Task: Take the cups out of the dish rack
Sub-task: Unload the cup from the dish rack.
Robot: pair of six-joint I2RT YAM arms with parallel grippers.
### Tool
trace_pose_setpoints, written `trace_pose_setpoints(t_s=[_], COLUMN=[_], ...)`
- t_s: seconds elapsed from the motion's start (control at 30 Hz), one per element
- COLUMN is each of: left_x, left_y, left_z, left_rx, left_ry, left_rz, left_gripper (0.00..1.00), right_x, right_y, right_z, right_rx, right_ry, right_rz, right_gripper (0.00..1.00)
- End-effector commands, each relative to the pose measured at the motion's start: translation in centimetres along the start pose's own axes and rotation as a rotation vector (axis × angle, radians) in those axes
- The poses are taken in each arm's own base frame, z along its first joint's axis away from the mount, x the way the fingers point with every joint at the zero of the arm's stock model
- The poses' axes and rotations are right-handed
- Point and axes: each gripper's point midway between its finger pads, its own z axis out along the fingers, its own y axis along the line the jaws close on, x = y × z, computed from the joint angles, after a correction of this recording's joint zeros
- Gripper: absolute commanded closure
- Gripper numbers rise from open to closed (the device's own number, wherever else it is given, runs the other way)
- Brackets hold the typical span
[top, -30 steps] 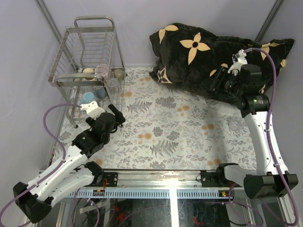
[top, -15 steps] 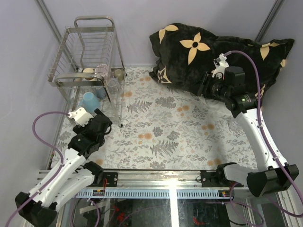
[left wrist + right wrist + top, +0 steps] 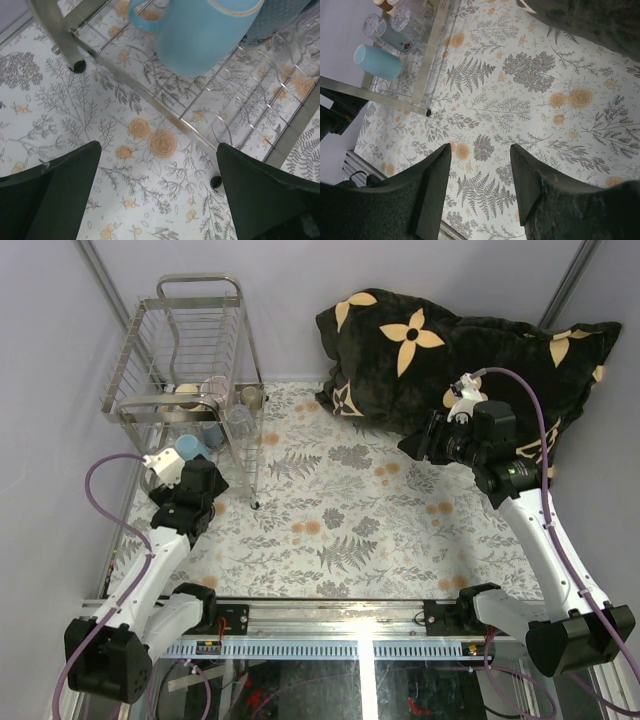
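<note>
The silver wire dish rack (image 3: pixel 190 350) stands at the table's back left. On its lower shelf lies a light blue mug (image 3: pixel 187 447) on its side, with a clear glass (image 3: pixel 240 420) to its right. Farther back sit a lilac-pink mug (image 3: pixel 214 390) and a cream-and-brown cup (image 3: pixel 252 397). My left gripper (image 3: pixel 205 485) is open and empty at the rack's near edge. In the left wrist view the gripper (image 3: pixel 159 147) is just short of the blue mug (image 3: pixel 200 32) and the rack's frame (image 3: pixel 55 35). My right gripper (image 3: pixel 415 445) is open and empty above the cloth; its wrist view (image 3: pixel 480 150) shows the blue mug (image 3: pixel 377 61) far off.
A black pillow with cream flowers (image 3: pixel 450 350) fills the back right, just behind my right gripper. A floral cloth (image 3: pixel 350 520) covers the table. Grey walls stand close behind and left of the rack. A metal rail (image 3: pixel 350 615) runs along the near edge.
My left arm has swung left and its gripper has come up to the rack's near side. My right gripper has moved left and down off the pillow.
</note>
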Motion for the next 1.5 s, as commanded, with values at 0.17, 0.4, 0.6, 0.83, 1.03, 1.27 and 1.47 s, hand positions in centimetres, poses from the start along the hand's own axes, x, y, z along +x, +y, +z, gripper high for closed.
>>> trace_pose_setpoints(t_s=[0.17,0.4,0.6,0.83,1.03,1.27,1.47], left_x=[-3.7,-3.9,-2.9,-3.4,-2.5,-3.0,-4.1], left_y=[-2.4,-2.6,-2.4,-2.5,-3.0,-3.1,-2.6], left_z=[2.3,3.4,4.8,5.4,6.6,7.5,7.3], left_rx=[0.050,0.072,0.051,0.072,0.084,0.035,-0.009], left_ry=[-0.147,-0.201,-0.191,-0.276,-0.270,-0.266,-0.290], left_rz=[0.102,0.155,0.177,0.180,0.219,0.187,0.166], left_gripper=[0.00,0.00,0.00,0.00,0.00,0.00,0.00], right_x=[-0.2,-0.3,-0.4,-0.4,-0.3,0.0,0.3], right_y=[0.8,0.8,1.0,1.0,1.1,1.2,1.0], right_z=[-0.5,-0.6,-0.8,-1.3,-1.3,-1.8,-2.0], right_rx=[-0.052,-0.057,-0.061,-0.057,-0.064,-0.063,-0.056], right_ry=[-0.066,-0.083,-0.088,-0.099,-0.100,-0.103,-0.108], right_rz=[-0.063,-0.071,-0.073,-0.074,-0.069,-0.069,-0.069], right_gripper=[0.41,0.41,0.41,0.41,0.41,0.40,0.40])
